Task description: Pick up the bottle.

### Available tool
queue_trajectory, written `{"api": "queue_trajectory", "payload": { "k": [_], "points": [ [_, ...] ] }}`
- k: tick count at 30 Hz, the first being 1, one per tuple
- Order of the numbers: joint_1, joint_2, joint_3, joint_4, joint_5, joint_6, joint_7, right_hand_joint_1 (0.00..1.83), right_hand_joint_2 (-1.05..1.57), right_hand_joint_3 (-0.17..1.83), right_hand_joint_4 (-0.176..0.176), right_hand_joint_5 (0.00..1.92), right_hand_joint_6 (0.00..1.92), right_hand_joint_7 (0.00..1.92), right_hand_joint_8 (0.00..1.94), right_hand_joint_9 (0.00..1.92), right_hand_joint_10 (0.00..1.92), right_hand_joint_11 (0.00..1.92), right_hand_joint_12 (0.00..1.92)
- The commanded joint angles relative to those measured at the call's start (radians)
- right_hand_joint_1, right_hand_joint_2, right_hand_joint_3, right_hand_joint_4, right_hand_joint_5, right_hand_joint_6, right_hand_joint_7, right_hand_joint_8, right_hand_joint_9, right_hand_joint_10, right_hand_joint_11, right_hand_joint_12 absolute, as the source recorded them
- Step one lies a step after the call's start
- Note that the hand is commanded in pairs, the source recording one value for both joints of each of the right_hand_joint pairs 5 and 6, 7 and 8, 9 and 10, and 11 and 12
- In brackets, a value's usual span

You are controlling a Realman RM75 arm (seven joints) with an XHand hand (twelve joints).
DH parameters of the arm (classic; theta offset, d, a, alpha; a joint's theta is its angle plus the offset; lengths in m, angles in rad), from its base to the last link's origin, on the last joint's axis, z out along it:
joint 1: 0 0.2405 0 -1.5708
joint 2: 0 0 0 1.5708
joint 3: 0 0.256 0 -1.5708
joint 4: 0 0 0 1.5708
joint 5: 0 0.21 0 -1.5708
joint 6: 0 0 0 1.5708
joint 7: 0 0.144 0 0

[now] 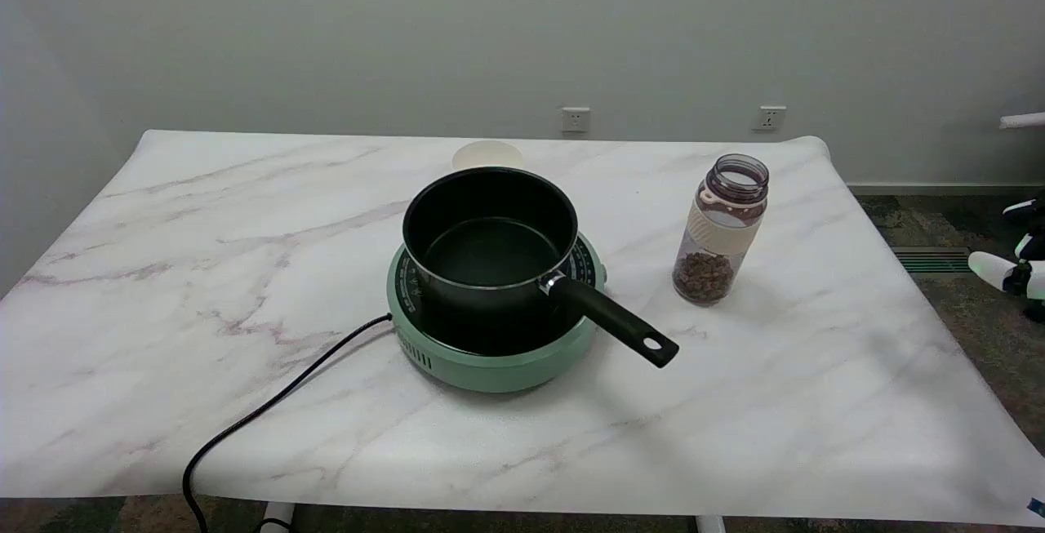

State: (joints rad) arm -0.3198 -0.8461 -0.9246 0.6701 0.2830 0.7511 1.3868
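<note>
Right hand [1015, 264] at frame's far right edge, off the white marble-pattern bench [163, 288], mostly cut off; open or closed: can't tell. Clear open-topped bottle [721, 229] w/ cream band & brown bits inside, upright on bench, well left of hand. Black saucepan [490, 239] on green round hotplate [498, 353] further left.

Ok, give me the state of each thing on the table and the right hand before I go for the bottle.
bottle: upright, cap off, brown bits filling its bottom, untouched.
pot: empty, sitting on the cooker, handle pointing toward the near right.
cooker: cord attached, trailing off the near edge.
right hand: at the frame's right edge, off the table; grip unclear.
</note>
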Motion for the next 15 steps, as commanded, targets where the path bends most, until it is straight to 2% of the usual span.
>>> {"api": "queue_trajectory", "payload": {
  "k": [1,15],
  "points": [
    [0.001,0.0,0.005,0.005,0.003,0.018,-0.198,1.18,-0.08,1.05,0.0,0.81,0.81,1.26,1.26,1.25,1.25,1.24,1.24],
    [-0.011,-0.019,-0.006,0.038,0.048,0.024,-0.232,1.21,-0.12,1.07,0.0,0.79,0.79,1.23,1.23,1.24,1.24,1.2,1.2]
  ]
}}
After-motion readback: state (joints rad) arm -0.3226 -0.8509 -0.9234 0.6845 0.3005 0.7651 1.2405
